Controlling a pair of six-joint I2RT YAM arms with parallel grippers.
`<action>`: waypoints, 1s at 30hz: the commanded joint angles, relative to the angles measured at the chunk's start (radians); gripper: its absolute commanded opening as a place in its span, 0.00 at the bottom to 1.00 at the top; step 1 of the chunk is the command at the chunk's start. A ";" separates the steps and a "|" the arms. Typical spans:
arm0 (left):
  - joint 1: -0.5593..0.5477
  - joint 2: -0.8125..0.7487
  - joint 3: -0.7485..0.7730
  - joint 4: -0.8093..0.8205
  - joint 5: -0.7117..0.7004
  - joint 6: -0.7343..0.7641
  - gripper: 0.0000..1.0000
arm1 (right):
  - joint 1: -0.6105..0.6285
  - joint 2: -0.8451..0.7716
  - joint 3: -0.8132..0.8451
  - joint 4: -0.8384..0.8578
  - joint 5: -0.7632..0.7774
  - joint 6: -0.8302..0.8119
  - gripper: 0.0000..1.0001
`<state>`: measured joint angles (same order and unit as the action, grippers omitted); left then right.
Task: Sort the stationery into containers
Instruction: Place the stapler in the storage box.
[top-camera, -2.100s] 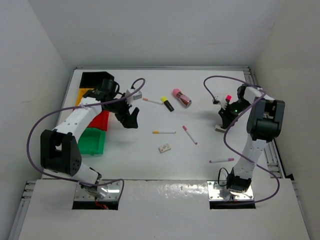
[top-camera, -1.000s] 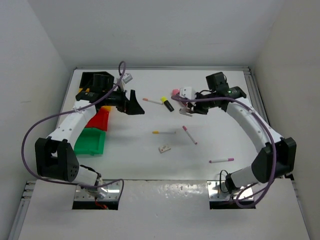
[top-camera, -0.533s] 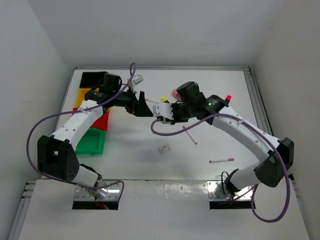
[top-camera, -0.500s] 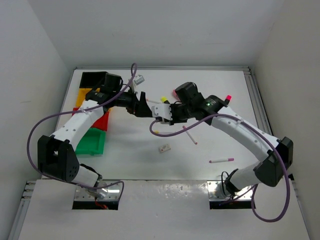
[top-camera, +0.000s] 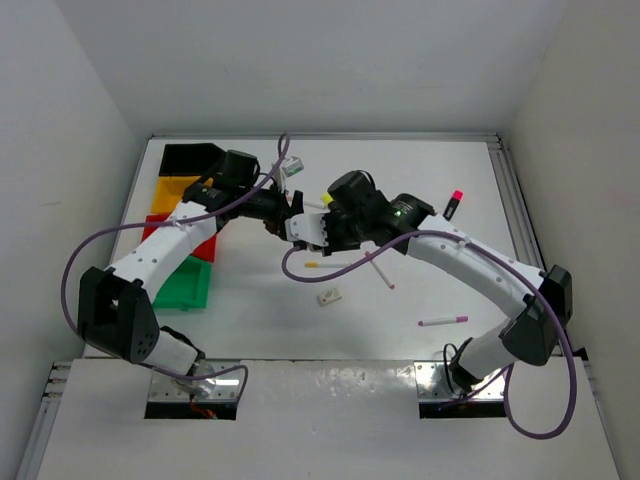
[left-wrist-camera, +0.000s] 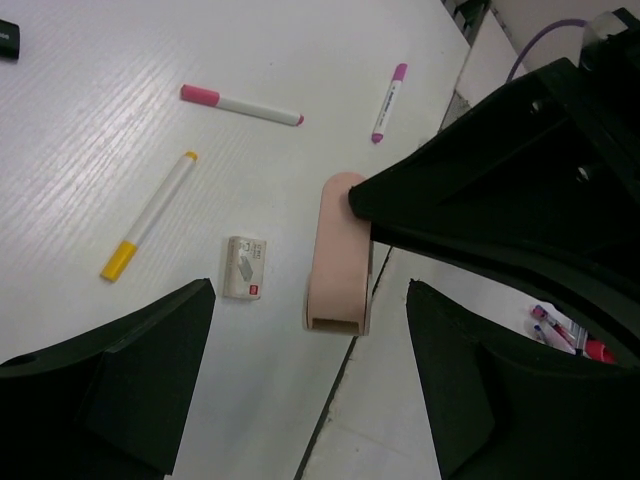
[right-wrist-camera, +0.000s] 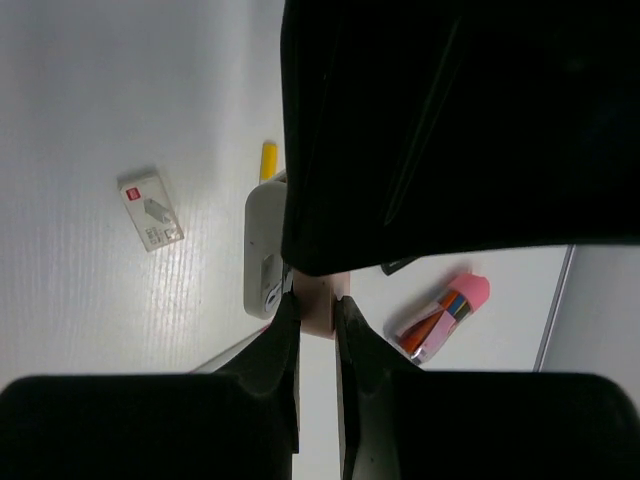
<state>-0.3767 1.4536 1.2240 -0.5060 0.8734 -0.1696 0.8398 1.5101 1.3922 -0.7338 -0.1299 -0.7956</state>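
Item held: pale peach block (left-wrist-camera: 338, 250), pinched at one end by the right gripper (right-wrist-camera: 315, 300), its fingers nearly together on it, clear of the table (top-camera: 250, 320). That arm has reached further left than half a second ago.
Opposite: left gripper (left-wrist-camera: 310, 290), fingers spread wide either side of the block, not touching it. It has come a little right from over the open table.
Lying below, unmoved: beige eraser (top-camera: 330, 296), yellow-ended pen (left-wrist-camera: 150, 228), pink-ended pen (left-wrist-camera: 240, 103).
At the table's left edge: black bin (top-camera: 185, 157), yellow bin (top-camera: 172, 188), red bin (top-camera: 207, 243), green bin (top-camera: 183, 283).
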 joint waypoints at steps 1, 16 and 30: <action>-0.021 0.008 0.022 0.031 0.019 -0.008 0.83 | 0.022 0.001 0.062 0.039 0.018 0.029 0.00; -0.018 0.005 -0.026 0.063 0.081 -0.036 0.16 | 0.081 -0.014 0.051 0.109 0.127 0.039 0.06; 0.309 0.109 0.220 -0.084 -0.198 0.139 0.00 | -0.031 -0.189 -0.057 0.223 0.199 0.150 0.76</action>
<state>-0.1440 1.5223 1.2961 -0.5686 0.8257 -0.1135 0.8536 1.3762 1.3762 -0.5686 0.0513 -0.7177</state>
